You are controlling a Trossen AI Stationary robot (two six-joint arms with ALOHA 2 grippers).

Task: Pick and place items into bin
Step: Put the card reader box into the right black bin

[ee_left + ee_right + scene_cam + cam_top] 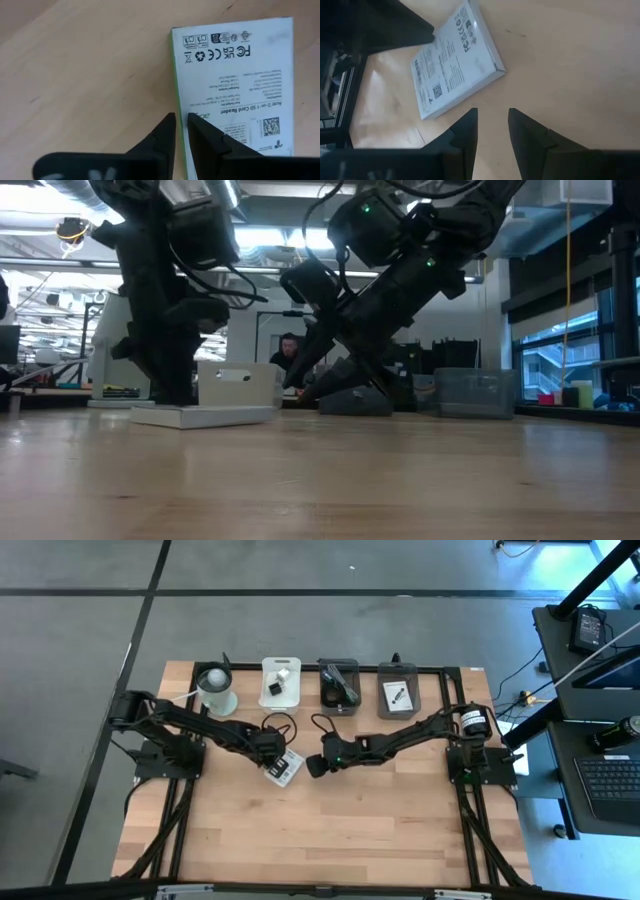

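The white box lies flat on the table, near the middle, in front of the bins. The left gripper is down at its edge, fingers nearly together astride the rim (whether they actually pinch it, I cannot tell). The right gripper hovers just beside the box, fingers partly apart and empty.

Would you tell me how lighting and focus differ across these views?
Low view: arms silhouetted against bright ceiling lights, the table foreground soft. Left wrist view: white packet evenly lit, print legible. Right wrist view: the dark left gripper beside the packet.
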